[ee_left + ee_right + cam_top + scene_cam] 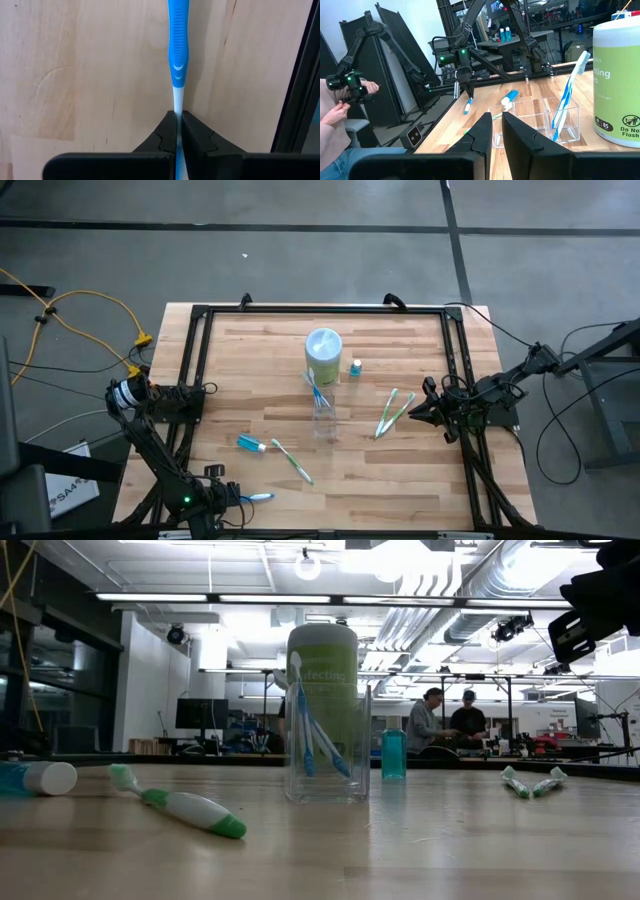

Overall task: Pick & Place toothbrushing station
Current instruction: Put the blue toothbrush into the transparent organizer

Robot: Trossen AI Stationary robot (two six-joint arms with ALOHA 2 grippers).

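My left gripper [236, 499] stands at the table's near left, pointing down, shut on a blue-and-white toothbrush [178, 45] that lies on the wood. The clear tumbler [323, 418] stands mid-table with two other blue toothbrushes [318, 745] leaning inside it. A green-and-white toothbrush [293, 462] and a small blue bottle lie flat to the tumbler's near left. Two more green toothbrushes [390, 412] lie to its right. My right gripper [497, 132] waits level at the right edge, its fingers a narrow gap apart, holding nothing. My left gripper pinches the toothbrush's thin white neck [177, 102], just past the blue handle, between its two fingers. The fingers come from above, pointing down, one on each side of the neck. The blue handle [178, 45] stretches away from them, flat along the wood.
A tall white-lidded wipes canister [323, 352] stands just behind the tumbler, with a small blue bottle [355, 367] to its right. A black metal frame [200, 360] runs around the tabletop, close beside my left gripper. People sit in the room beyond the table.
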